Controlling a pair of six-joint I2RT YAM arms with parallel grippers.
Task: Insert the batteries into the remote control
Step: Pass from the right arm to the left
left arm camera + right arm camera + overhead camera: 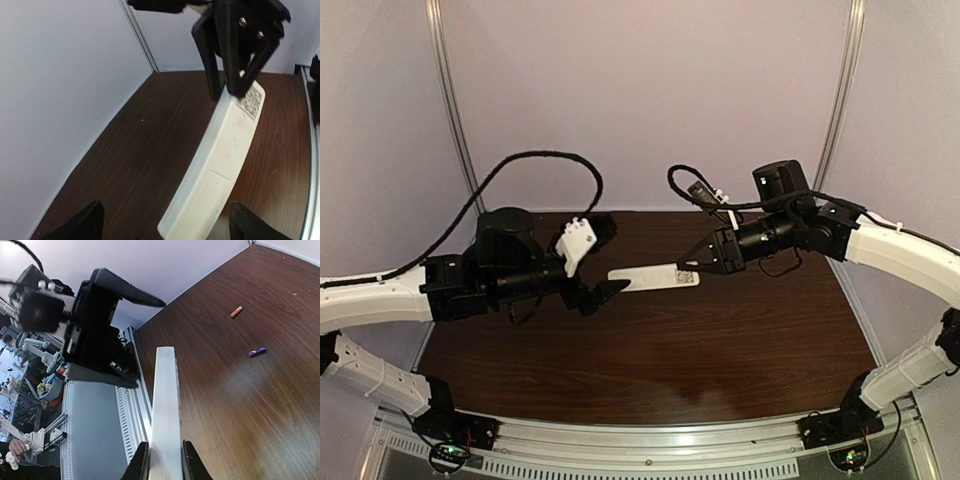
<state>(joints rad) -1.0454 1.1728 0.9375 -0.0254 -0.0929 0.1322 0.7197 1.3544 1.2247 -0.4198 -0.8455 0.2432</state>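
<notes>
Fingers of the right gripper are pressed against the front and back of the remote control, pinching it at one end. That gripped end carries a square QR label, which shows just below the black fingertips in the left wrist view. From this grip the white bar reaches out toward the left arm, held in the air above the table and touching nothing else. Its plain back faces the left wrist camera, and a rectangular panel is outlined in it near the free end.

The left gripper stands spread wide at that free end. One finger lies on each side of the bar's tip, and both are clearly apart from it, so the left arm grasps nothing. In the top view the two arms face each other across the middle of the table, with the remote bridging the gap between them.

Both batteries lie on the dark wood, well away from the remote and from either gripper. The orange-red battery is farther out in the right wrist view, and the bluish-purple battery lies near it but not touching it. Neither shows in the top view. Pale walls close in the table on its far and side edges.
</notes>
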